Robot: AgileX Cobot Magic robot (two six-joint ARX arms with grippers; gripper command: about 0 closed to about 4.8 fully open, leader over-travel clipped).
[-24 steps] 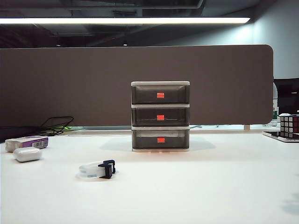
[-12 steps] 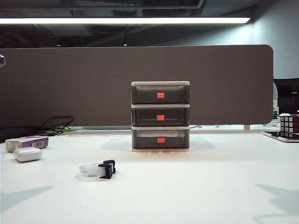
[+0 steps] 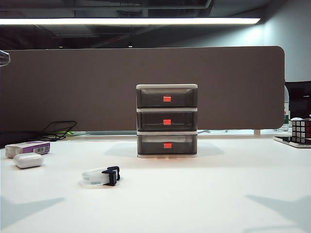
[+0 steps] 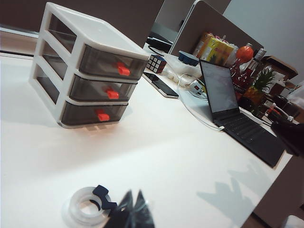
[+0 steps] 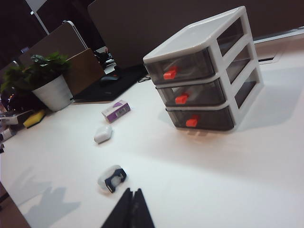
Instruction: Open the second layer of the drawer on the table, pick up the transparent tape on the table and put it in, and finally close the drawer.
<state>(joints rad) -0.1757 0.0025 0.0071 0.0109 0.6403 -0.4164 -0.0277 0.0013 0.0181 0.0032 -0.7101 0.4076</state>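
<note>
The drawer [image 3: 166,121] stands mid-table, all three tiers pushed in. Its second layer [image 3: 166,122], smoky grey with a red-orange tab, also shows in the left wrist view [image 4: 102,90] and the right wrist view [image 5: 190,95]. The transparent tape [image 3: 100,176], a clear ring with a black cutter, lies on the table [image 3: 204,194] left of the drawer and nearer me. My left gripper [image 4: 134,191] is shut and empty, held well above the table. My right gripper [image 5: 133,189] is shut and empty, also well above the table. Neither gripper shows in the exterior view.
A white oval case [image 3: 28,160] and a purple-and-white box [image 3: 28,148] lie at the far left. A puzzle cube [image 3: 301,128] sits at the right edge. A laptop [image 4: 232,109], a phone [image 4: 161,85] and a potted plant [image 5: 47,80] stand farther off to the sides. The brown partition [image 3: 73,87] backs the table.
The arms' shadows on the front of the table have spread inward from both sides. A small clear part has come in at the upper left edge. Drawer and tape have not moved.
</note>
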